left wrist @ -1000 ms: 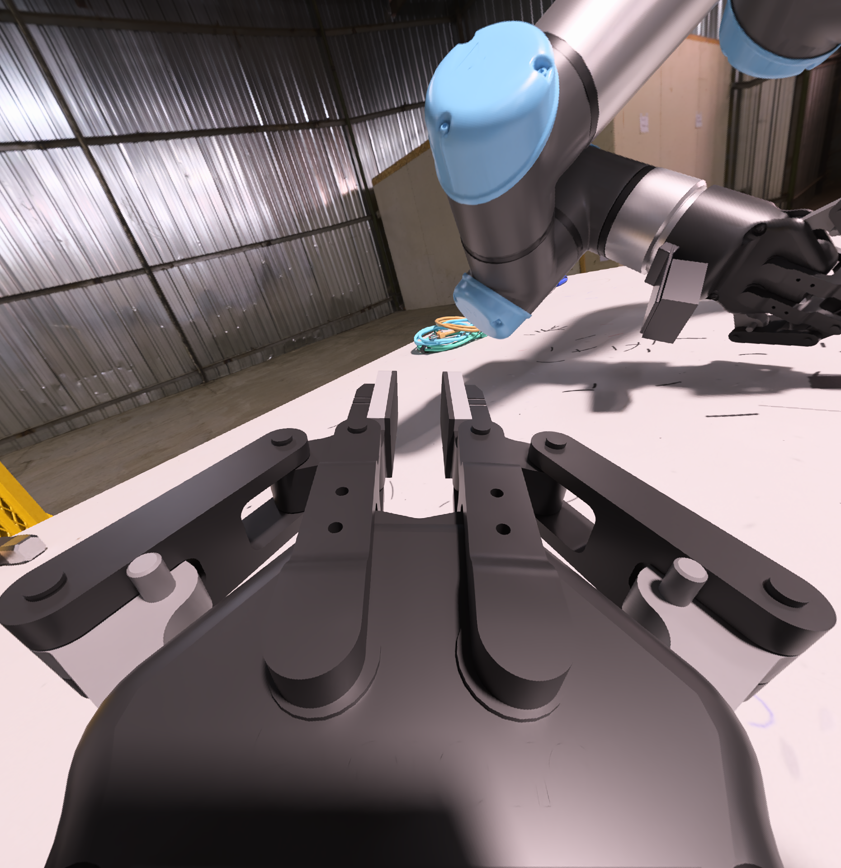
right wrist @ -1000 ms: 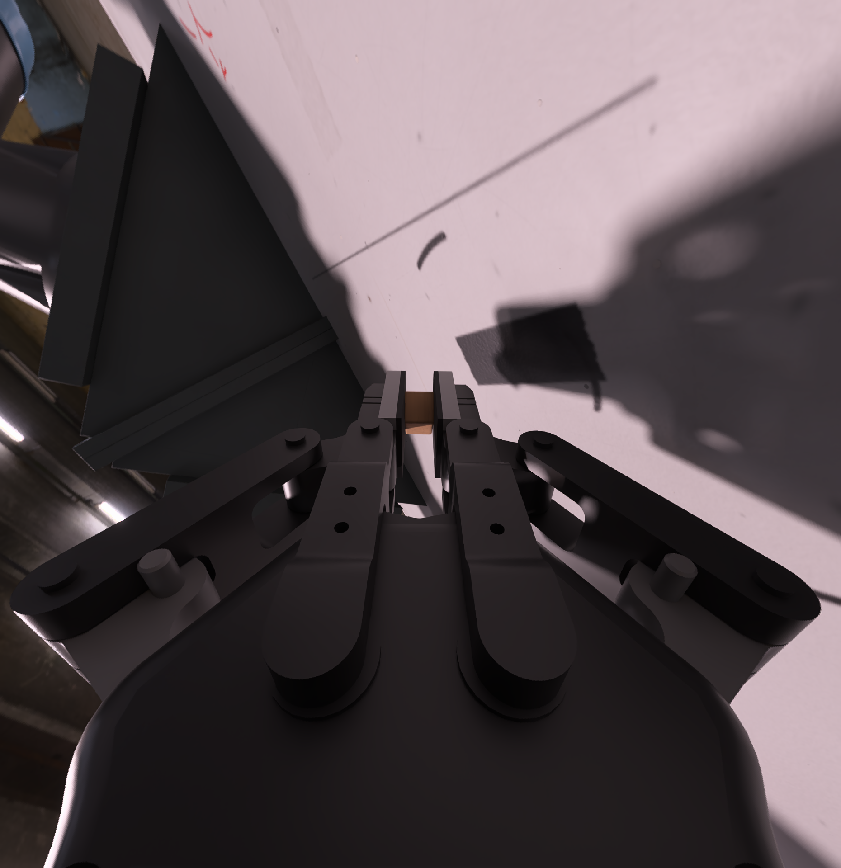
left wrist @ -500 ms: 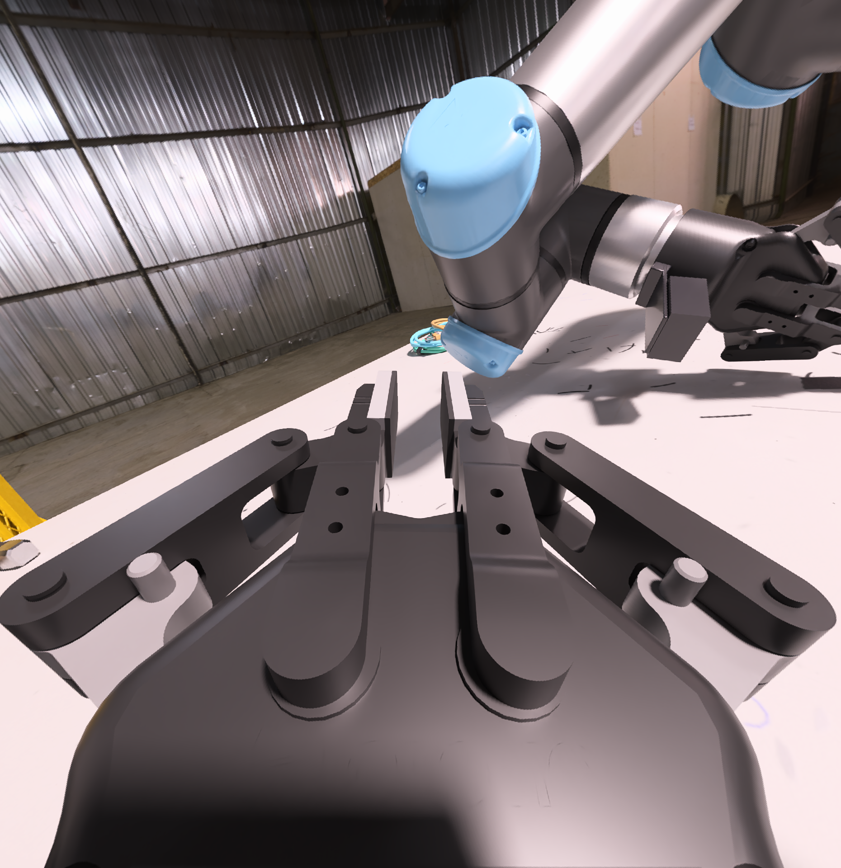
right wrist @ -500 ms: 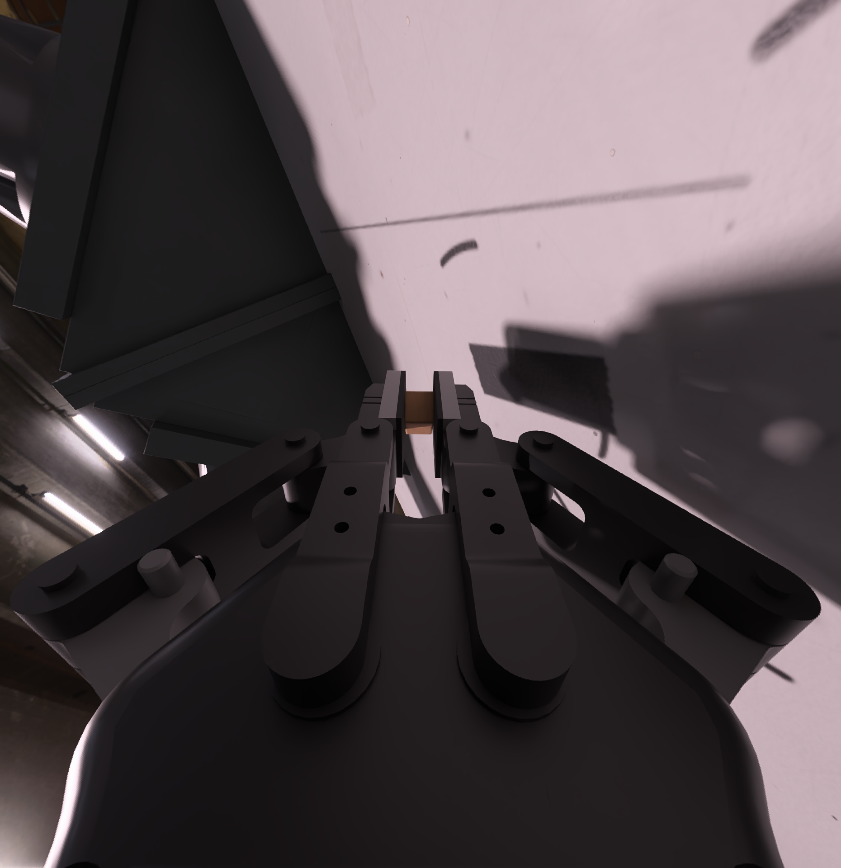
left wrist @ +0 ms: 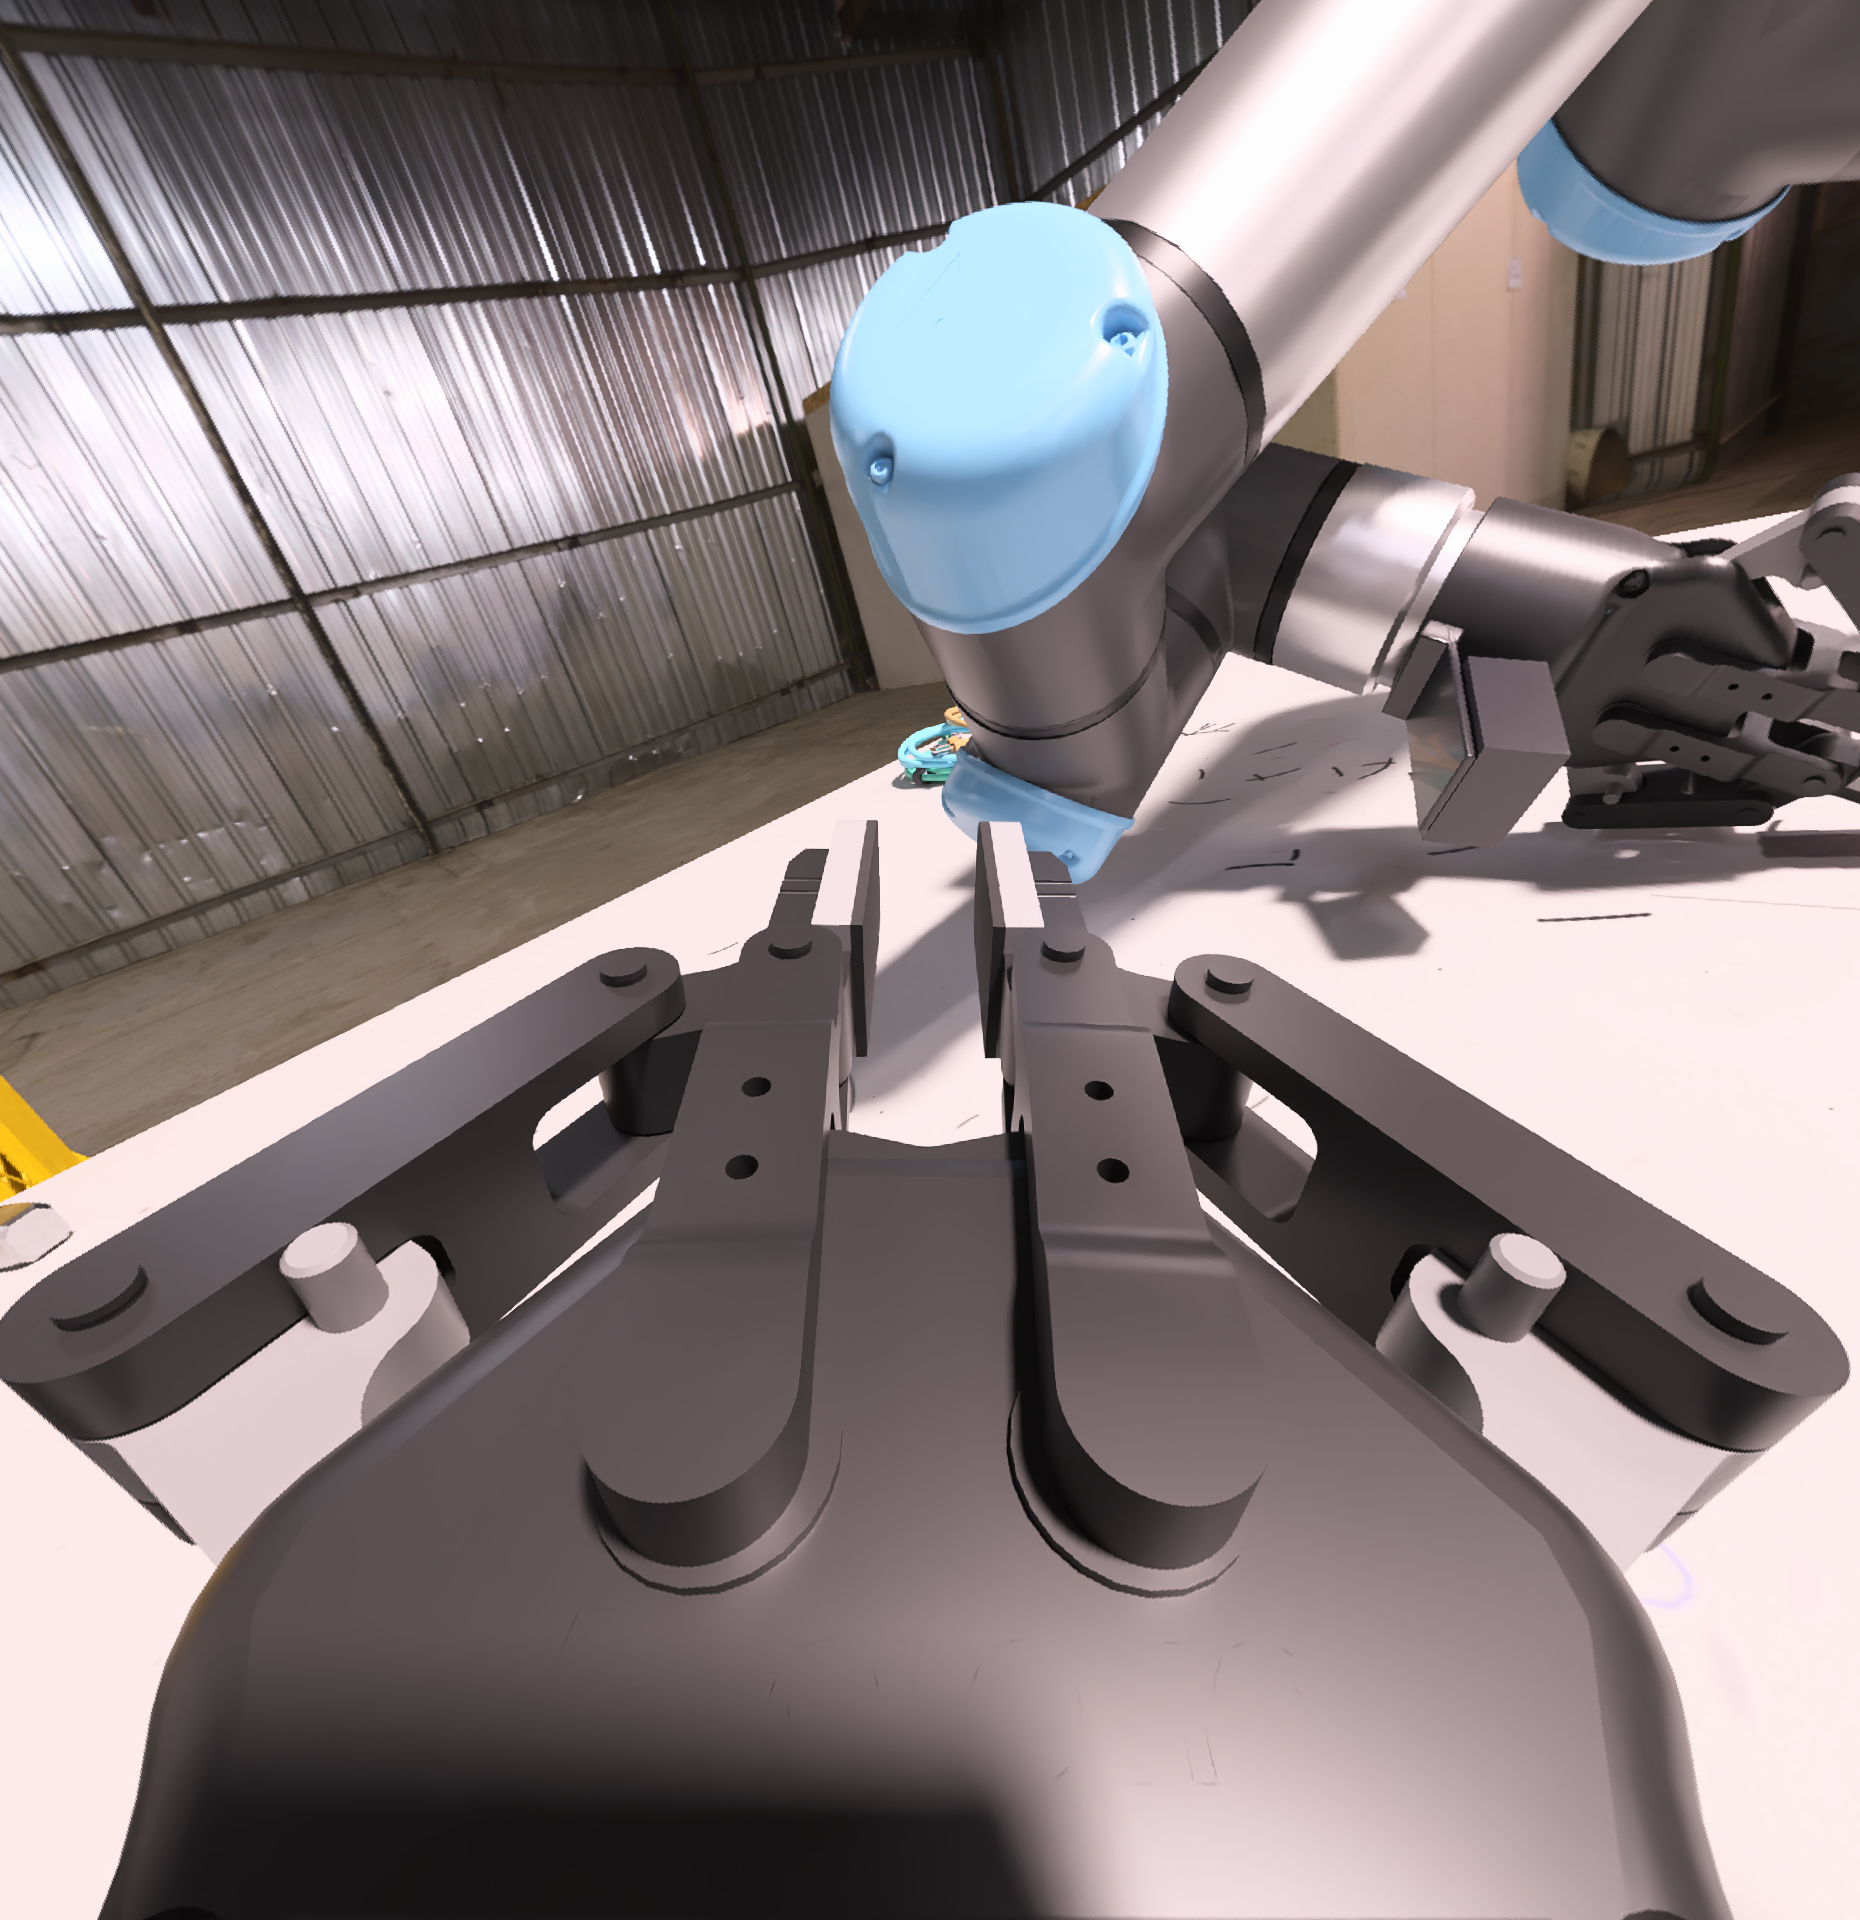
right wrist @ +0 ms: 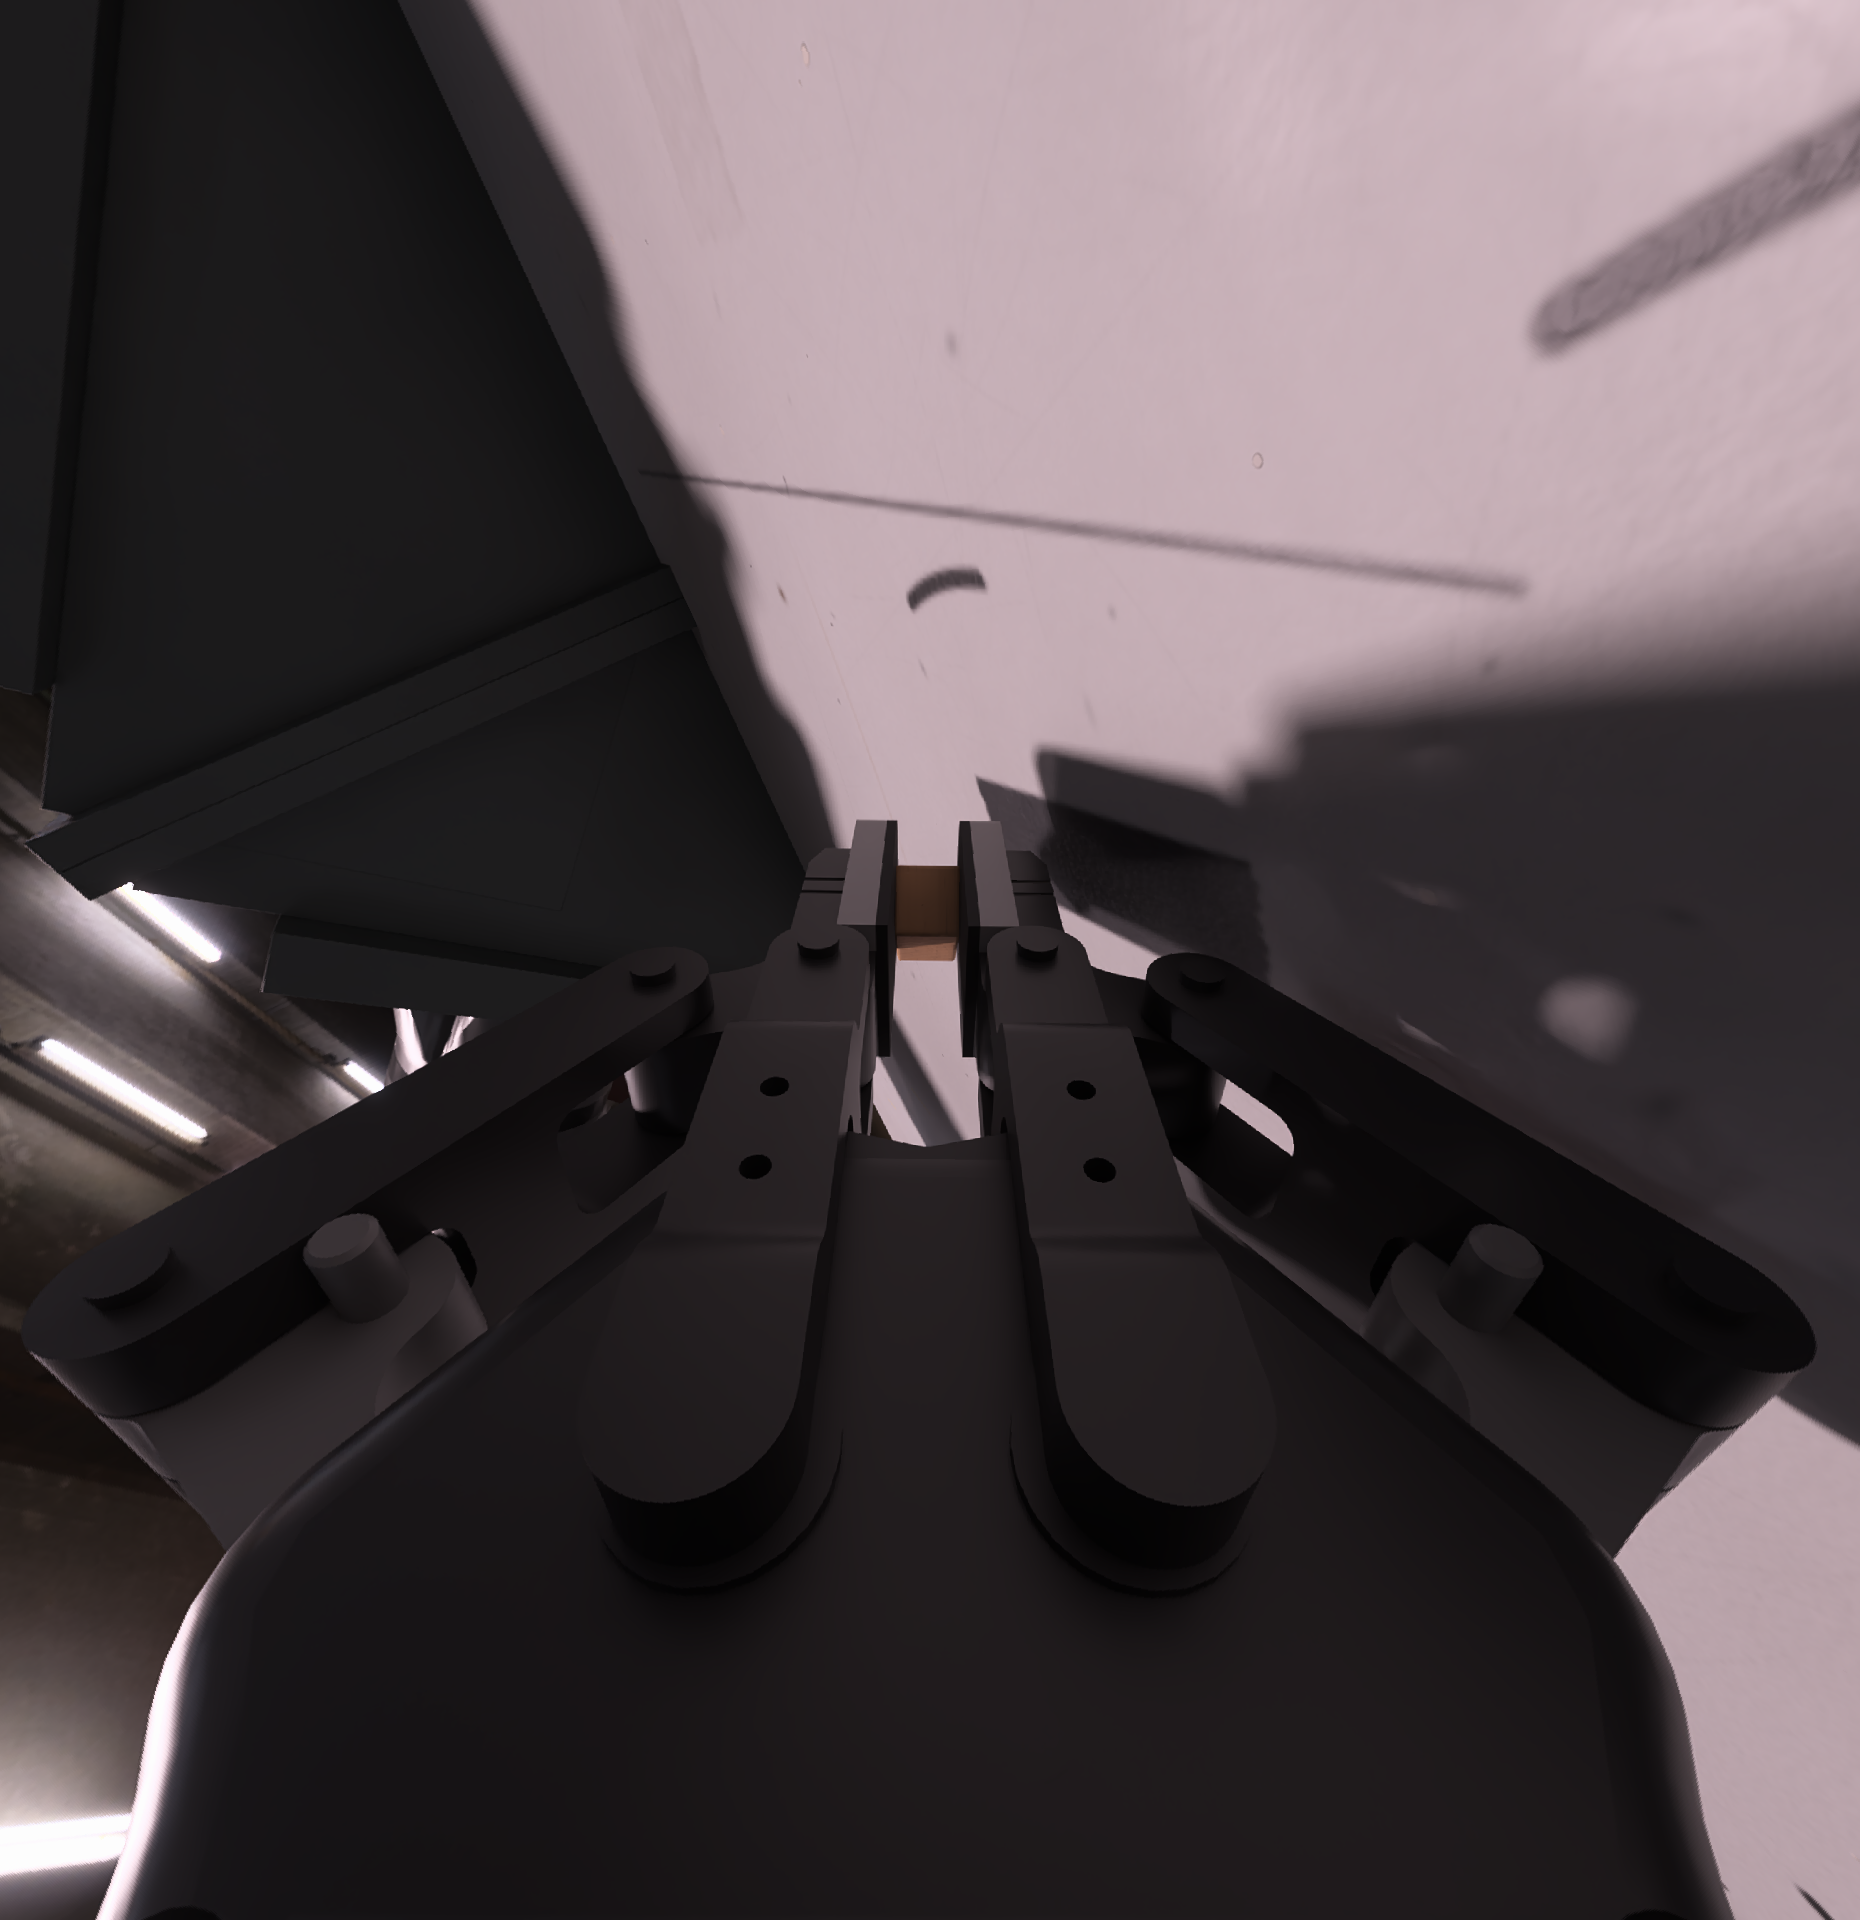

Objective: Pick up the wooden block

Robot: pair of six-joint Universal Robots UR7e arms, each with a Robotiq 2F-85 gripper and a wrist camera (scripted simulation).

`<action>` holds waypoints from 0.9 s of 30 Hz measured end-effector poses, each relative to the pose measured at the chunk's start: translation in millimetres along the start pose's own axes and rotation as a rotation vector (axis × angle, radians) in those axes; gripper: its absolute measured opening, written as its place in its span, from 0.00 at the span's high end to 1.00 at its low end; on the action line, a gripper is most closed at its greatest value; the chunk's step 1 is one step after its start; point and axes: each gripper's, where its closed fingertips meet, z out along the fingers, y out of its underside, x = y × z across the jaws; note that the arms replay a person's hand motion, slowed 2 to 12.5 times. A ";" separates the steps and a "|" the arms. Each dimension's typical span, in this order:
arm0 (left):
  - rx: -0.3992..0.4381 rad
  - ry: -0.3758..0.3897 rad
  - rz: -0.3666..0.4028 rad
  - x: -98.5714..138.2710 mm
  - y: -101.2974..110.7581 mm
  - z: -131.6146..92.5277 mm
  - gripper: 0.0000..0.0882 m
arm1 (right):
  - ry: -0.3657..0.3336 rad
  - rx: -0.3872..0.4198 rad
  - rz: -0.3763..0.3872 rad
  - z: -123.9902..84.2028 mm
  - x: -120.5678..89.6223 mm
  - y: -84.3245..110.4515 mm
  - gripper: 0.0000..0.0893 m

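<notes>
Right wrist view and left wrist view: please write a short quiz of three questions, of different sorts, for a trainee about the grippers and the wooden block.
1. True or false: the left gripper holds the wooden block.
2. Which gripper is shut on the block? A) left B) right
3. Fill in: under the held block lies the white ____.

Key: 1 false; 2 B; 3 table.

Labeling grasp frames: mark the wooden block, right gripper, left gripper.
wooden block [right wrist: 925,902]: right wrist view, its tan face showing between the pads.
right gripper [right wrist: 925,847]: right wrist view, midway between fingertips.
left gripper [left wrist: 926,847]: left wrist view, midway between fingertips.
</notes>
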 end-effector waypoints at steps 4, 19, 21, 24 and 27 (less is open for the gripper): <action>0.001 0.001 0.001 0.2 -0.3 -0.1 0.81 | 0.003 -0.014 0.001 -0.7 0.7 -0.9 0.88; 0.011 0.016 0.009 2.4 -2.2 -0.1 0.81 | 0.013 -0.036 0.013 -3.7 2.0 -1.9 0.88; 0.010 0.017 0.010 2.7 -1.9 0.1 0.81 | 0.013 -0.036 0.015 -4.3 2.2 -2.1 0.88; 0.008 0.020 0.011 3.2 -1.7 0.5 0.81 | 0.015 -0.036 0.016 -5.1 2.7 -2.3 0.88; 0.008 0.022 0.012 3.6 -1.6 0.8 0.81 | 0.017 -0.036 0.017 -6.0 3.3 -2.4 0.88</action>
